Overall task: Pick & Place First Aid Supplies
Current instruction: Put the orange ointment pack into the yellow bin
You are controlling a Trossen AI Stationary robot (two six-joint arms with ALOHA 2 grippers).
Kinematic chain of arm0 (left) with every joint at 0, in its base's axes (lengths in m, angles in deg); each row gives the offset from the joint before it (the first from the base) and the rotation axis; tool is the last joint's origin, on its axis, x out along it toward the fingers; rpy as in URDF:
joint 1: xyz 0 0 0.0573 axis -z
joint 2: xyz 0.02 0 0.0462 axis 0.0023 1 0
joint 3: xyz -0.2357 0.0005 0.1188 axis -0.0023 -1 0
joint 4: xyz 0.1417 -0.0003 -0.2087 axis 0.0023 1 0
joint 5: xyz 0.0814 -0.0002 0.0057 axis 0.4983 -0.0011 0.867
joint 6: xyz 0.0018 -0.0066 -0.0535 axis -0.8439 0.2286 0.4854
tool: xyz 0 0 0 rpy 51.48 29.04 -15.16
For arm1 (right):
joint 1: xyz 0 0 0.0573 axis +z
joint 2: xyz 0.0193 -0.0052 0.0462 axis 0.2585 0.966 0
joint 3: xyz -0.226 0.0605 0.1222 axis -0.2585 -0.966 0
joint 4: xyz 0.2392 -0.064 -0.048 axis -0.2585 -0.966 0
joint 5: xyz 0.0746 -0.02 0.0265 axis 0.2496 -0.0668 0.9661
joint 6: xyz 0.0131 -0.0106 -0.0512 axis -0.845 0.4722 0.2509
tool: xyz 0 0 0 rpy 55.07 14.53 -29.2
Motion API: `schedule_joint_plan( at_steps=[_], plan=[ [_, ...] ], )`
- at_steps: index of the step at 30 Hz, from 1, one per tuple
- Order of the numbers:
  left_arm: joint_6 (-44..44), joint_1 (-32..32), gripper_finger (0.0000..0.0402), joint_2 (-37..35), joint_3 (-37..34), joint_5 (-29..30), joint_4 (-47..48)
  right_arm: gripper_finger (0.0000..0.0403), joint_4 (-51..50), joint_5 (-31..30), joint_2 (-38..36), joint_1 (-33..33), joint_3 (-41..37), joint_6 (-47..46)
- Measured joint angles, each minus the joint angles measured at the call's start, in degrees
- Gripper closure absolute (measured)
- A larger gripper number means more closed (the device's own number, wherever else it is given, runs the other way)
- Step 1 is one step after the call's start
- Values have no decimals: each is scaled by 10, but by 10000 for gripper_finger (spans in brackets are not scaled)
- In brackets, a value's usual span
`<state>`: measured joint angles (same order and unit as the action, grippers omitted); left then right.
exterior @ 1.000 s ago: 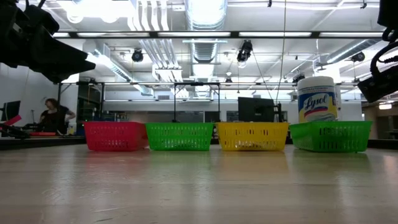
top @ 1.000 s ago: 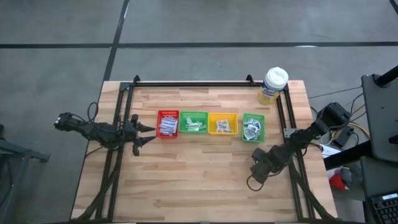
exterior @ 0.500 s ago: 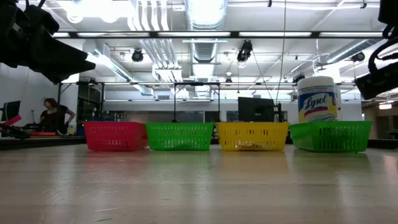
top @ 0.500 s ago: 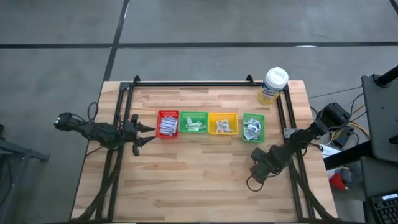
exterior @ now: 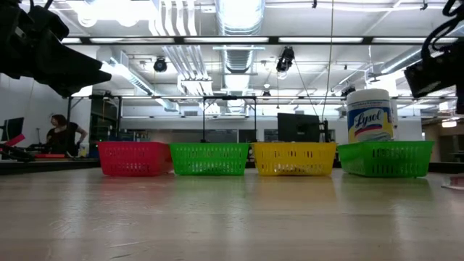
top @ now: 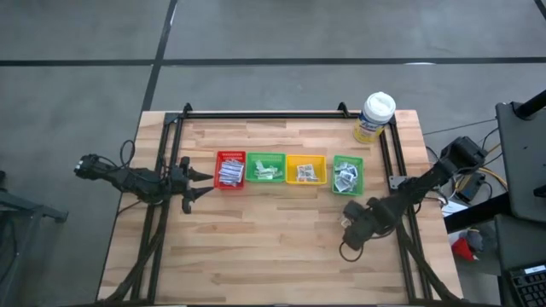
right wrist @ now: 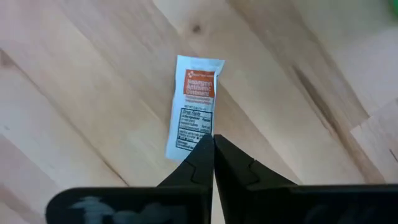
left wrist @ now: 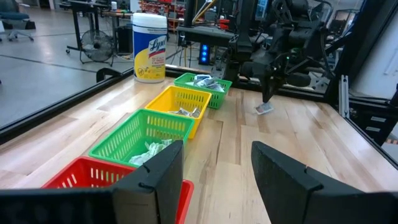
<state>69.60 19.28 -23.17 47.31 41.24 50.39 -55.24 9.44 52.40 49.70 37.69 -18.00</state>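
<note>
A small white packet with an orange label (right wrist: 194, 106) lies loose under my right gripper (right wrist: 212, 144), which is shut and points down over the table's right part, in front of the right green tray (top: 347, 175). The left wrist view shows that packet (left wrist: 265, 107) just under the right gripper's dark fingers. Red (top: 230, 170), green (top: 266, 168), yellow (top: 305, 170) and green trays stand in a row and hold more packets. My left gripper (left wrist: 216, 167) is open, held level left of the red tray. My right gripper's shut fingers hover over the packet and hold nothing. The packet is below the fingers, close to the wood; whether its far end touches the table, I cannot tell.
A white-lidded tub with a yellow label (top: 374, 117) stands at the table's far right corner. A black frame (top: 256, 114) runs along the far and side edges. Bare wood (top: 273, 247) lies in front of the tray row.
My right gripper has risen a little and tipped, still shut; in the low view its arm stands higher than before.
</note>
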Motion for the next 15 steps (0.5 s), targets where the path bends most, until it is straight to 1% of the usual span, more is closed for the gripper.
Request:
schedule_joint_plan(
  at_steps=[4,8,15],
  plan=[
    [0,0,213,0,0,0,0,395,0,-16,-22,0,0,-8],
    [0,0,213,0,0,0,0,395,-1,-19,-31,0,0,-9],
    [0,0,213,0,0,0,0,395,-1,-18,-16,0,-1,-8]
  ],
)
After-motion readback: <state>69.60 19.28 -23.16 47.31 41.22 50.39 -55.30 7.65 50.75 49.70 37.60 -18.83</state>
